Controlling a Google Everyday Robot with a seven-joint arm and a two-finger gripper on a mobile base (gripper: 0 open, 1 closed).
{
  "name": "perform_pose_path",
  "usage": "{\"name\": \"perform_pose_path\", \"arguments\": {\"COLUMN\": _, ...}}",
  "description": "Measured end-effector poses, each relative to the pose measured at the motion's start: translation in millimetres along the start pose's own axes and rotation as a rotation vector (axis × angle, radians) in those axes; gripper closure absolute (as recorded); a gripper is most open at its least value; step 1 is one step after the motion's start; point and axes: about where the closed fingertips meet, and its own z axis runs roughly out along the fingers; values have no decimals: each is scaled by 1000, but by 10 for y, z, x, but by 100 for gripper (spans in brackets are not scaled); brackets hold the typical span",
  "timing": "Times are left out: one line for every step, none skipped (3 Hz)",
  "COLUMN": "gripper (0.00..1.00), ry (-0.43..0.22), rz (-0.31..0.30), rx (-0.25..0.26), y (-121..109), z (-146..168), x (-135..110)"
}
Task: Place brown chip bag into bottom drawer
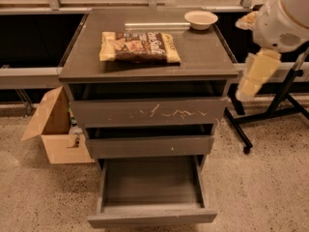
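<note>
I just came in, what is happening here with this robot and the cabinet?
The robot has not picked up the chip bag yet: it lies flat on the cabinet top; a bowl sits at a back corner. The bottom drawer is pulled out, ready. The gripper hangs to the right of the cabinet, apart from the bag.
</note>
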Motion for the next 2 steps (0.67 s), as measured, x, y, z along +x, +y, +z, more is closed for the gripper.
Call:
{"name": "perform_pose_path", "arguments": {"gripper": 0, "ry": -147, "rz": -16, "rx": 51, "y": -450, "z": 385, "x": -132}}
{"name": "perform_pose_path", "arguments": {"gripper": 0, "ry": -147, "rz": -16, "rx": 51, "y": -450, "z": 385, "x": -132}}
